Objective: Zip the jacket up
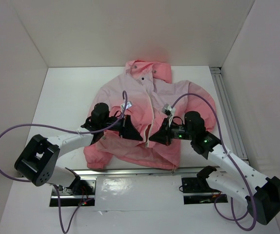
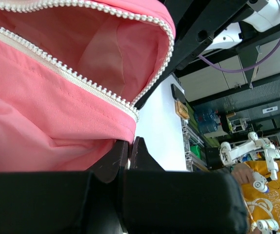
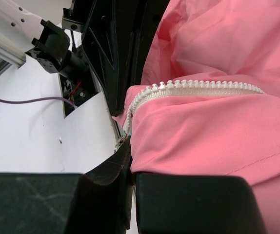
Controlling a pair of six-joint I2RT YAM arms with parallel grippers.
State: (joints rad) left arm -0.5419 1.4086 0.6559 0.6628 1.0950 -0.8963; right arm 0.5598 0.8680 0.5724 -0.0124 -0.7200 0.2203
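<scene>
- Table [image 1: 67,97]: white surface with white walls, lying beneath both pincers and extending away from them on every side.
- Jacket [image 1: 145,97]: pale pink shading to coral, spread flat with its front up. The hood [image 1: 150,70] lies far beyond the pincers and the hem is on their near side. The front is open at its lower part, and both pincers meet the cloth there.
- Left arm [image 1: 67,141] and right arm [image 1: 228,161]: white links, each reaching inward from its own side behind its pincer.
- Purple cables [image 1: 13,131]: one loops outward behind each pincer.
- Left pincer [image 1: 137,137] [image 2: 130,144]: jaws together, clamped on the coral zipper edge of the front panel on its own side. The right pincer stands just beside it, tip facing tip.
- Right pincer [image 1: 153,140] [image 3: 128,151]: jaws together, clamped on the coral cloth of the opposite panel at the foot of the zipper. The black body of the left pincer is just ahead of it.
- Zipper teeth [image 2: 81,81] [image 3: 203,85]: white rows, unjoined, running away from each pincer's tips along the panel edge it grips.
</scene>
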